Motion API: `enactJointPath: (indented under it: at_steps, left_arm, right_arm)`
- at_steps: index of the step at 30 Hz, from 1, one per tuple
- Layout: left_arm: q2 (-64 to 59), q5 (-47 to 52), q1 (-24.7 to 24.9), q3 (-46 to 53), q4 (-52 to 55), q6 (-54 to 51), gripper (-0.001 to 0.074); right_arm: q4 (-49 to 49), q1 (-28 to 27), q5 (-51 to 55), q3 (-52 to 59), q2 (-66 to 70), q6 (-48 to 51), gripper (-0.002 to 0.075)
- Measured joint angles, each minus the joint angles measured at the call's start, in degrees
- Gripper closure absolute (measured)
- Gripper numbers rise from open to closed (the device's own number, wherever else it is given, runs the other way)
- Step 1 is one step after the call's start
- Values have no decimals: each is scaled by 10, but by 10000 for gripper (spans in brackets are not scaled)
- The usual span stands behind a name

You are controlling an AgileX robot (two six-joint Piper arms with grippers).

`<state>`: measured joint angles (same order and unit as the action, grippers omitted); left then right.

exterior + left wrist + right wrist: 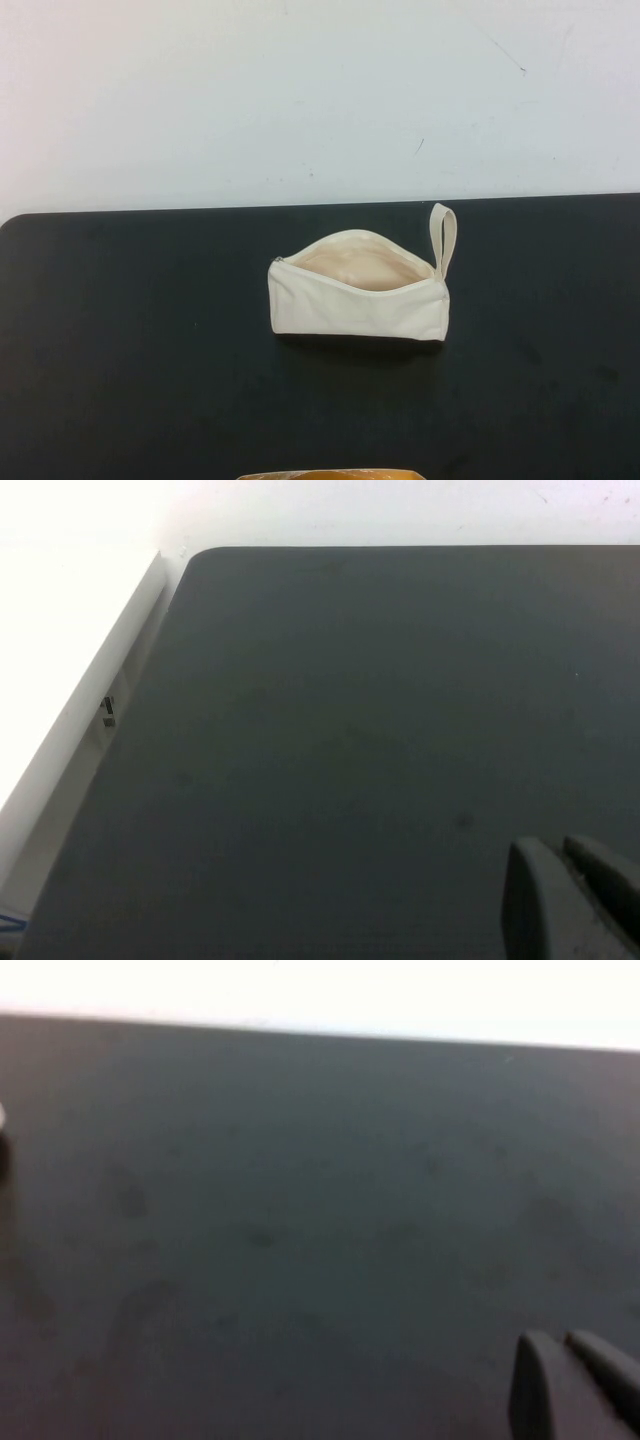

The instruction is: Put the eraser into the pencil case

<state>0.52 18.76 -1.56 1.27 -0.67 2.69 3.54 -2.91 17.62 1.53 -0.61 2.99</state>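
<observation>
The pencil case [357,300] lay long-axis left-right, loop end rightward, mouth agape; left gripper [570,900] and right gripper [572,1385] hovered over bare table [120,340], jaws pressed together.

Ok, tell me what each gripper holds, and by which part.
Nothing: left gripper and right gripper, fingers together, hover over bare table.
</observation>
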Motion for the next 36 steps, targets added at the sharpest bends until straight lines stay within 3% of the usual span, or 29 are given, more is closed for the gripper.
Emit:
enactJointPath:
  at_steps: [36]
  left_arm:
    - [0,0,0,0,0,1,736]
  right_arm:
    - [1,15,19,0,0,-11,727]
